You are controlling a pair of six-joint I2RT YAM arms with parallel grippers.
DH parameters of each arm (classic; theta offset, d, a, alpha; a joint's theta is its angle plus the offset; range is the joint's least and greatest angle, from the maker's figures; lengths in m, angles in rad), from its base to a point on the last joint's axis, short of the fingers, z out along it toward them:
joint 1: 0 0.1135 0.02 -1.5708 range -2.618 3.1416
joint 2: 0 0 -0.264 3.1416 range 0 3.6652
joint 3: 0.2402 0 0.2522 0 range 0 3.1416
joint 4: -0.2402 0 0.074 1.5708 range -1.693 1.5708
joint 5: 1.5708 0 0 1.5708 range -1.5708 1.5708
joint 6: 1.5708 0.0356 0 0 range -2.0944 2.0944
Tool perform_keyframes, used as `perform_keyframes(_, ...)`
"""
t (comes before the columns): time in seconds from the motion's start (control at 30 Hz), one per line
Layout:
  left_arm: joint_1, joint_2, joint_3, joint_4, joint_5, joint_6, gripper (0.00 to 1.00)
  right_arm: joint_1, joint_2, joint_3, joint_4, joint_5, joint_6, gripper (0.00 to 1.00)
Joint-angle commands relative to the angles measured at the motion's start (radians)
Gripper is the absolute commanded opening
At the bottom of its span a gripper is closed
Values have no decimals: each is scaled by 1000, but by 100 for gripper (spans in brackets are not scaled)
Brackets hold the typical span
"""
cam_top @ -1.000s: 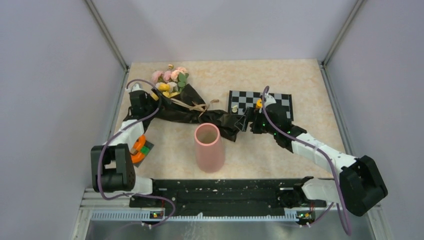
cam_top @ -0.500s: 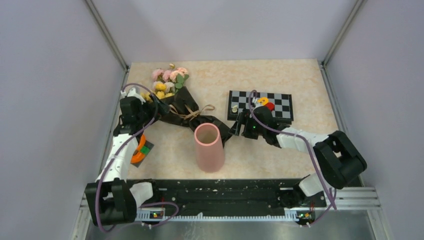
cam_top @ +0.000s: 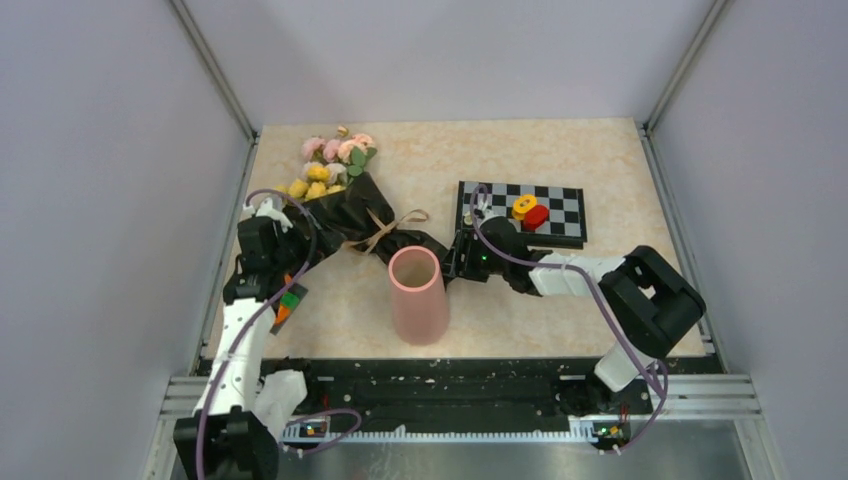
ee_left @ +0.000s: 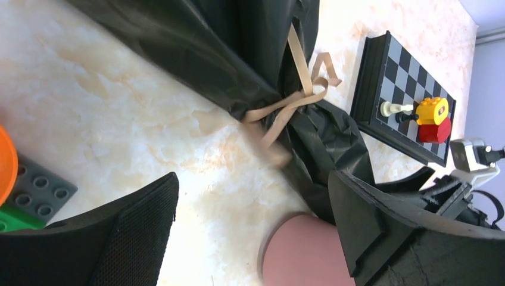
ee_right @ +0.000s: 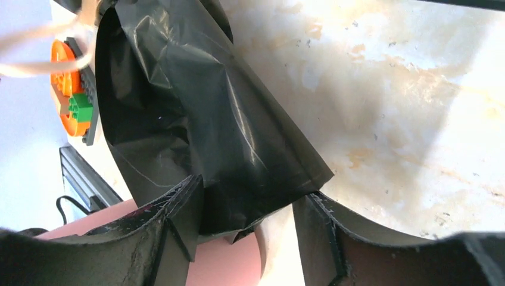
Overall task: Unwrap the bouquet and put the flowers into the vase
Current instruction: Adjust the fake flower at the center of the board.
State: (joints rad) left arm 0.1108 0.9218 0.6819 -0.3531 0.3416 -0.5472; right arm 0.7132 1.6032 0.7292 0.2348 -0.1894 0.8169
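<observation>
The bouquet (cam_top: 345, 195) lies flat near the desk's (cam_top: 560, 290) left edge, its pink, peach and yellow flowers (cam_top: 325, 165) toward the far-left corner. Tan ribbon (ee_left: 292, 101) ties the crinkled black wrapping (ee_left: 196, 53), whose tail runs past the far side of the upright pink vase (cam_top: 417, 300). The right claw (ee_right: 247, 220), part-open, straddles that tail. The left claw (ee_left: 253, 202) gapes wide and empty beside the wrapping.

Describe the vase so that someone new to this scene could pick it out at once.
On the beige marbled table, look at the near middle, beyond the black rail. The vase stands upright, beside the tail of the black-wrapped bouquet. It is the only tall, plain pink tube with an open round mouth; the bouquet and chessboard lie flat.
</observation>
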Motion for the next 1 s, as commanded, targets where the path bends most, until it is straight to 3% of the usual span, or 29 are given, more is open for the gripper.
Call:
perform_keyframes(0.0, 6, -88, -69, -38, -2, -51, 99, 14, 44, 95, 73, 1, 1, 54)
perform_keyframes(0.13, 6, -139, -100, -89, 36, -75, 99, 17, 105, 160, 83, -20, -10, 48)
perform_keyframes(0.27, 6, -207, -99, -142, -12, -62, 99, 19, 151, 211, 101, -26, -17, 47)
perform_keyframes(0.47, 6, -220, -74, -94, -31, -32, 99, 18, 148, 239, 54, 4, -66, 50)
perform_keyframes(0.7, 5, -62, 2, 52, 51, -88, 99, -12, 9, 198, -70, 114, -161, 67)
perform_keyframes(0.97, -22, 128, -3, 409, 13, -322, 87, -84, -167, 102, -136, 172, -184, 69)
